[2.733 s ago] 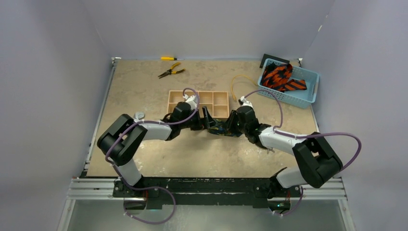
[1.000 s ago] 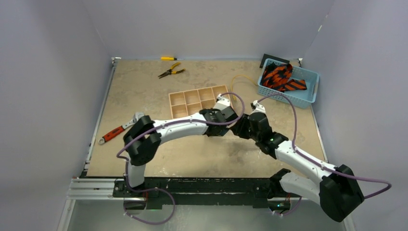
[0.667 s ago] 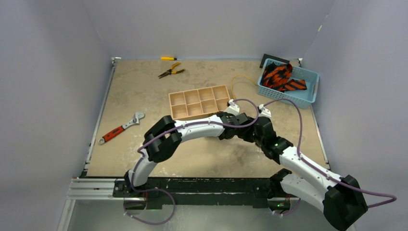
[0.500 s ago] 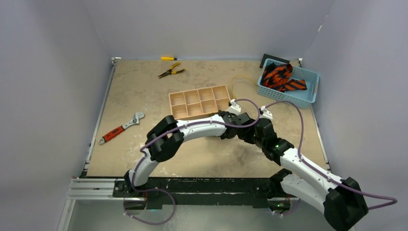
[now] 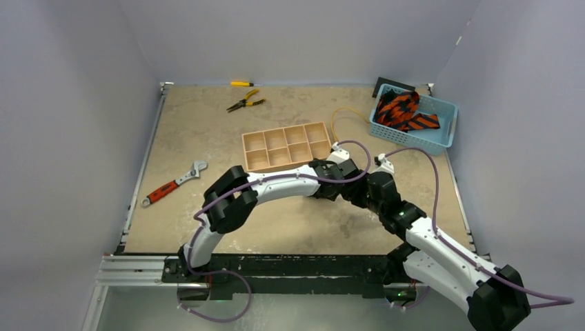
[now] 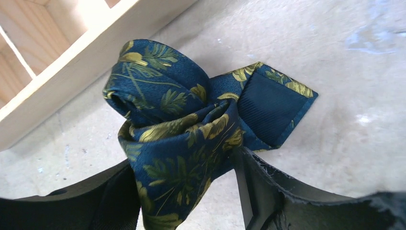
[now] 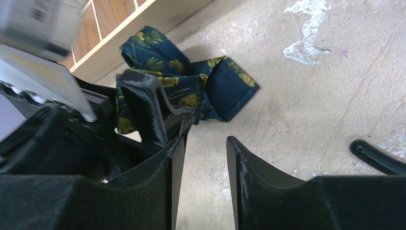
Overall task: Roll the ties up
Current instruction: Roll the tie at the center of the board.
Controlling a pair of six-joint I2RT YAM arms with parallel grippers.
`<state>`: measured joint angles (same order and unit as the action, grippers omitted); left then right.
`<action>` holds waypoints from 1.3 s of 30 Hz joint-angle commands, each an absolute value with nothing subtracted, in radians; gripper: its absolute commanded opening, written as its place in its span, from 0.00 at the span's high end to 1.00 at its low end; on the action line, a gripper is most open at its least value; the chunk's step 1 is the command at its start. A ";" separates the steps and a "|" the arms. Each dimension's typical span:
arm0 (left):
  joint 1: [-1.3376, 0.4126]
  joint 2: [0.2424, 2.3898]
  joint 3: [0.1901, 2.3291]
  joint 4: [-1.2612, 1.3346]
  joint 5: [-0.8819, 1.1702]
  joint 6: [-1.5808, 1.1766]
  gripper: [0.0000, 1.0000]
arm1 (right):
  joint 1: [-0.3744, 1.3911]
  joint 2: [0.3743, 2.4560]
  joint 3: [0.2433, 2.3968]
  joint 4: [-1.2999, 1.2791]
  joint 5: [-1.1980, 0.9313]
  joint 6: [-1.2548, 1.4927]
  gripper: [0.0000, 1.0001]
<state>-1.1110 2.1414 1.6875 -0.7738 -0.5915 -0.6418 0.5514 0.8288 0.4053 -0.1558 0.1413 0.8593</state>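
Observation:
A dark navy tie with gold leaf patterning lies bunched in a loose roll on the table, against the front wall of the wooden tray. My left gripper is open around the roll's near fold. The tie also shows in the right wrist view, with its pointed end flat on the table. My right gripper is open and empty, just right of the left fingers. In the top view both grippers, left and right, meet and hide the tie. Orange-red ties with black stripes lie heaped in a basket.
The blue basket stands at the back right. A thin yellow cord lies between it and the compartment tray. Pliers and a yellow screwdriver lie at the back. A red-handled wrench lies at the left.
Both arms have moved slightly right, near the tray's right front corner. The tray has turned slightly. Little has moved in the last half second.

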 commanded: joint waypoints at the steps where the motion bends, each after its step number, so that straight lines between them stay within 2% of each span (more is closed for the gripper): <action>1: -1.087 2.022 1.646 -0.628 -0.471 -0.651 0.35 | 0.559 0.798 0.427 -0.177 0.146 0.856 0.58; 13: -1.009 1.823 1.446 -0.524 -0.434 -0.684 0.32 | 0.559 0.846 0.453 -0.155 0.129 0.812 0.56; 24: -0.859 1.490 1.043 -0.207 -0.350 -0.695 0.33 | 0.558 1.011 0.410 -0.004 0.043 0.788 0.59; 29: -0.835 1.408 0.967 -0.171 -0.370 -0.662 0.35 | 0.561 1.071 0.414 0.105 0.004 0.722 0.63; 39: -0.770 1.278 0.835 -0.039 -0.319 -0.631 0.37 | 0.568 1.187 0.460 0.127 -0.044 0.687 0.65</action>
<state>-0.8207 1.3022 0.8497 -0.1570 -0.3649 -0.6445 0.5568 1.1500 0.4313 0.0719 0.0067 0.7128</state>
